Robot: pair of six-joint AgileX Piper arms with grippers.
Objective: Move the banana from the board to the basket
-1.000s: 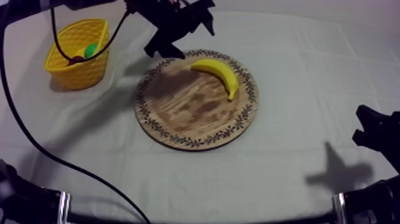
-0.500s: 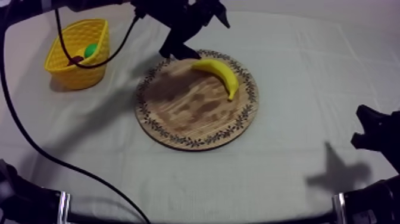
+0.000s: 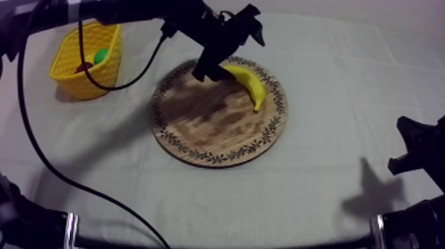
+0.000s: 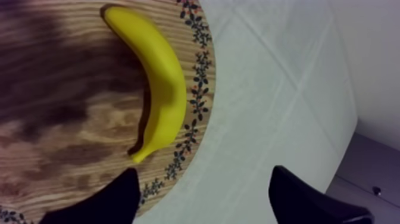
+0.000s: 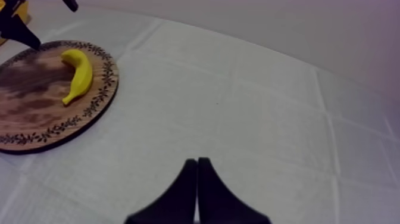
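The curved yellow toy banana (image 3: 248, 81) lies flat on the round wooden board with the patterned rim (image 3: 212, 119). It sits on the board's far right part, following the rim just inside the pattern, and nothing grips it.

The left gripper (image 3: 228, 53) hangs over the board's far edge, at the banana's thicker end. Its two black fingers stand wide apart with nothing between them. In the left wrist view one finger (image 4: 107, 202) is above the board's rim beside the banana's thin tip. The other is above the grey-white cloth (image 3: 318, 79) just off the board, and the banana lies ahead of both.

The right gripper (image 5: 196, 164) is well apart from the board, off its right side over bare cloth. Its fingers lie pressed together in a narrow wedge, holding nothing.

The yellow basket (image 3: 89, 83) stands to the board's left, apart from it. Inside are a small red fruit (image 3: 84, 66) and a green toy fruit (image 3: 100, 55), whose kind I cannot tell.
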